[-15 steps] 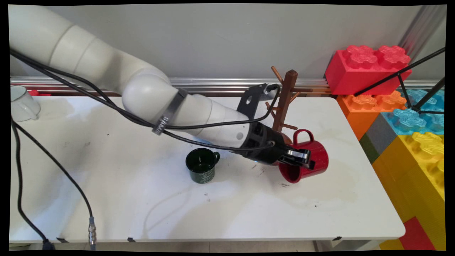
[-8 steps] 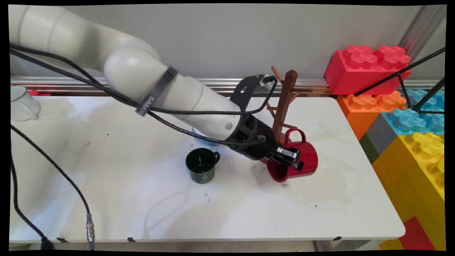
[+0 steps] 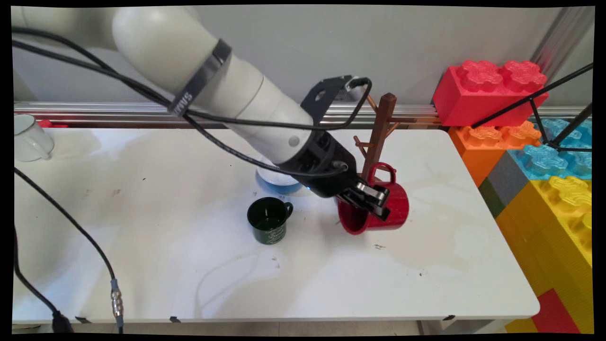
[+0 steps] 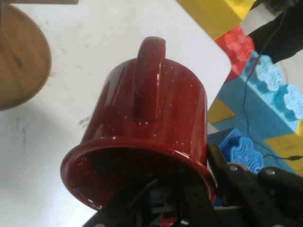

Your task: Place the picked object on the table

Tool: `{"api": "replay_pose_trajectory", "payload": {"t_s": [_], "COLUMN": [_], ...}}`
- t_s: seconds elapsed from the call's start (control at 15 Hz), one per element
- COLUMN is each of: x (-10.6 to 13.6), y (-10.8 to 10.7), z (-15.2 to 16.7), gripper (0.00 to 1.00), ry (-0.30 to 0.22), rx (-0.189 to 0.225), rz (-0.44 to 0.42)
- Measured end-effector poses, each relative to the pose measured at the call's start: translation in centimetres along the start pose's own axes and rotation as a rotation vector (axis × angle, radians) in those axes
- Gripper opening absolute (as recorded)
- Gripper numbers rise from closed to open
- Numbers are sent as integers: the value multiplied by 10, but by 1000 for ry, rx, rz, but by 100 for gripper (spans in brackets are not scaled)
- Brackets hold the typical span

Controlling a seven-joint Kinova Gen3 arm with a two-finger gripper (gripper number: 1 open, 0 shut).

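White table [image 3: 142, 265] — green mug [image 3: 268, 219], rack [image 3: 378, 137]

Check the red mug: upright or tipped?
Tipped. The red mug hangs in the gripper, mouth sideways toward the camera, handle up.

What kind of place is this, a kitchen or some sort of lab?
Probably a robotics lab or test room: a cabled arm whose gripper holds a red mug over a bare white table, beside a mug tree and oversized toy bricks.
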Motion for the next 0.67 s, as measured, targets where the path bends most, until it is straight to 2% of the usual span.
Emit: {"api": "replay_pose_trajectory", "payload": {"t_s": [0.2, 0.47, 0.67], "x": [4, 12, 16], "y": [5, 12, 14], "z": [-9, -16, -15], "gripper": [0, 0, 0], "ry": [-38, -109, -145], "rx": [43, 128, 173], "rz": [-4, -10, -9]}}
